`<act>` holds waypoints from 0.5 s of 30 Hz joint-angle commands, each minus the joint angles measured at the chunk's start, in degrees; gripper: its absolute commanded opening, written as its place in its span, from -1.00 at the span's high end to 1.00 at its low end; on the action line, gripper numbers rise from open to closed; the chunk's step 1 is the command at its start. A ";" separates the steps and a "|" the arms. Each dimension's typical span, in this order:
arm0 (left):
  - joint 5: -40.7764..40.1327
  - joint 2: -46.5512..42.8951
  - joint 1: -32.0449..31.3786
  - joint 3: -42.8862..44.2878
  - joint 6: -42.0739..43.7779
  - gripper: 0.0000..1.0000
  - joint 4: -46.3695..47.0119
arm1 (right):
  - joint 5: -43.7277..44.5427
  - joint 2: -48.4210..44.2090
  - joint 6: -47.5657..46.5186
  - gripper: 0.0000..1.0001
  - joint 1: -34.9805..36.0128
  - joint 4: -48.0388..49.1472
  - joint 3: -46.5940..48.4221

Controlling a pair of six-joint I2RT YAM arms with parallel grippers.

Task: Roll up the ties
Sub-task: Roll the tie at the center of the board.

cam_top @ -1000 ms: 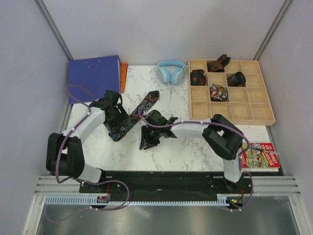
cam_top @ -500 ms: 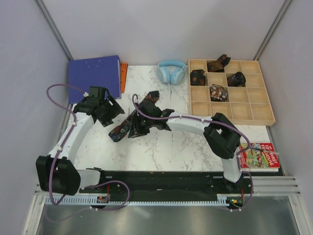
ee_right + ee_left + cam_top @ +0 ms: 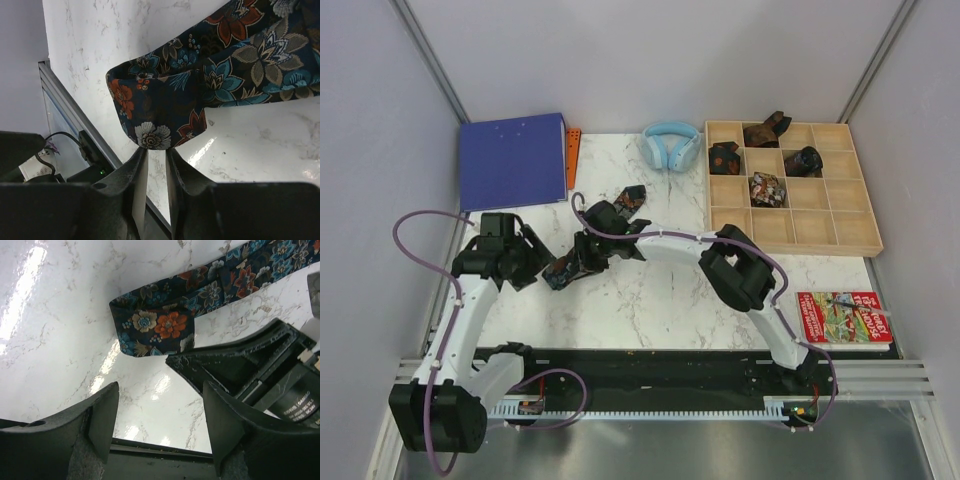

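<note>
A dark floral tie (image 3: 632, 198) lies slantwise on the marble table, its lower end (image 3: 165, 325) folded over. My right gripper (image 3: 582, 258) is at that folded end. In the right wrist view its jaws (image 3: 156, 152) stand narrow, and the fold of the tie (image 3: 200, 85) sits right at the fingertips. Whether they pinch it I cannot tell. My left gripper (image 3: 535, 262) hangs just left of the fold, open and empty (image 3: 160, 405), with the right gripper's black body (image 3: 240, 365) close beside it.
At the back right a wooden compartment tray (image 3: 790, 230) holds several rolled ties (image 3: 767, 188). Light-blue headphones (image 3: 671, 145) lie behind the tie. A blue binder (image 3: 512, 160) sits at the back left. A picture book (image 3: 843, 318) is at the near right.
My left arm drew back off the tie toward the near left, its gripper staying open. My right gripper moved left and back from the bare table to the tie's folded end, and its jaws narrowed.
</note>
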 commanded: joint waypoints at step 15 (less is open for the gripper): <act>3.96 -5.12 0.42 -7.78 -2.07 -0.41 4.44 | -3.71 7.39 -1.51 0.50 -2.60 4.03 6.61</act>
